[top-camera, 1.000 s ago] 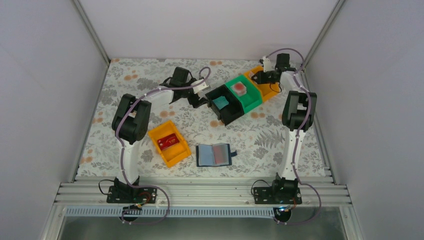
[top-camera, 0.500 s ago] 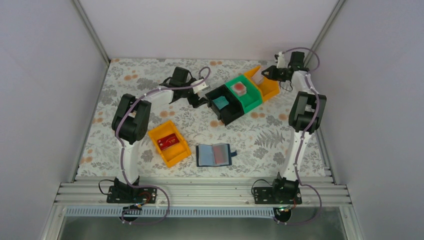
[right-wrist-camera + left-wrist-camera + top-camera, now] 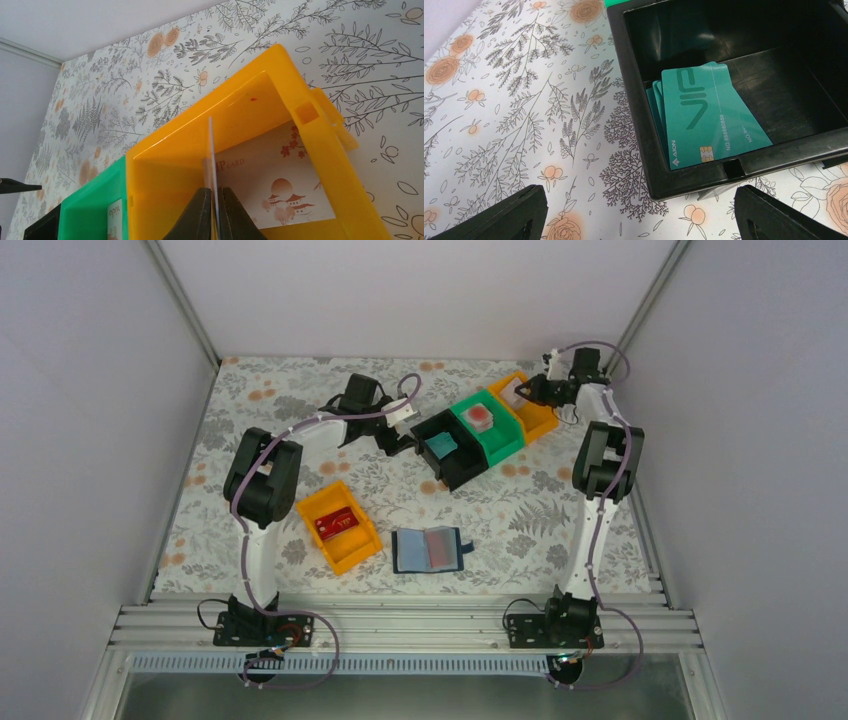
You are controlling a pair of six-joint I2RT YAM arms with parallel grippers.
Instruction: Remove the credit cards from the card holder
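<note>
The dark navy card holder [image 3: 428, 549] lies open near the front, a pinkish card showing in its sleeves. My right gripper [image 3: 215, 200] is shut on a thin pale card [image 3: 211, 150], held edge-on over the back orange bin [image 3: 170, 165]; in the top view it [image 3: 524, 392] sits at that bin [image 3: 535, 420]. A white VIP card [image 3: 280, 185] lies inside the bin. My left gripper [image 3: 639, 220] is open and empty beside the black bin [image 3: 639, 125], which holds teal cards [image 3: 709, 115]. A red card [image 3: 335, 523] lies in the near orange bin [image 3: 350, 550].
The green bin [image 3: 500, 440] between the black bin [image 3: 455, 475] and the back orange bin holds a pinkish-red card [image 3: 480, 417]. The three bins stand in a diagonal row at the back right. White walls enclose the floral table on three sides.
My right gripper swung back and right away from the back orange bin, then returned over it with the card. The left arm, the wallet and the bins have not moved.
</note>
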